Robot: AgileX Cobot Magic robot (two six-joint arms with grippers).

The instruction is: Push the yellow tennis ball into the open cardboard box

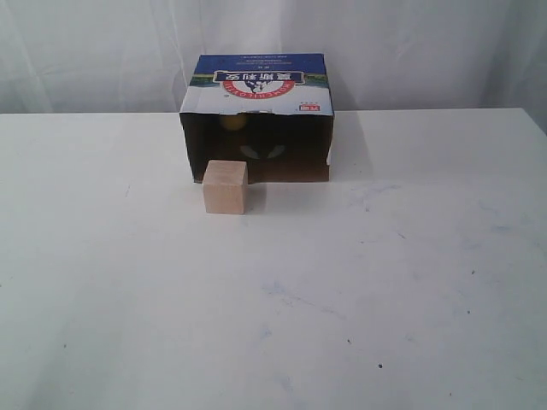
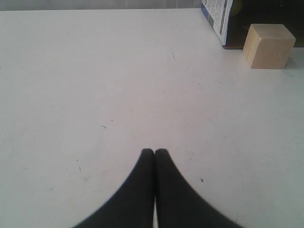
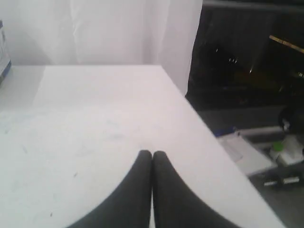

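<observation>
The open cardboard box [image 1: 256, 85] lies at the back of the white table with its dark opening facing forward. A dim yellow round shape, the yellow tennis ball [image 1: 231, 122], sits deep inside the box at its left. A pale wooden cube [image 1: 226, 186] stands just in front of the opening's left part. Neither arm shows in the exterior view. In the left wrist view my left gripper [image 2: 154, 151] is shut and empty over bare table, well short of the cube [image 2: 269, 46] and the box corner [image 2: 217, 19]. My right gripper [image 3: 152, 153] is also shut and empty.
The white table [image 1: 342, 299] spreads wide in front of the box. In the right wrist view the table's side edge [image 3: 204, 123] runs close by, with a dark area and clutter beyond it. A sliver of the box [image 3: 4, 52] shows far off.
</observation>
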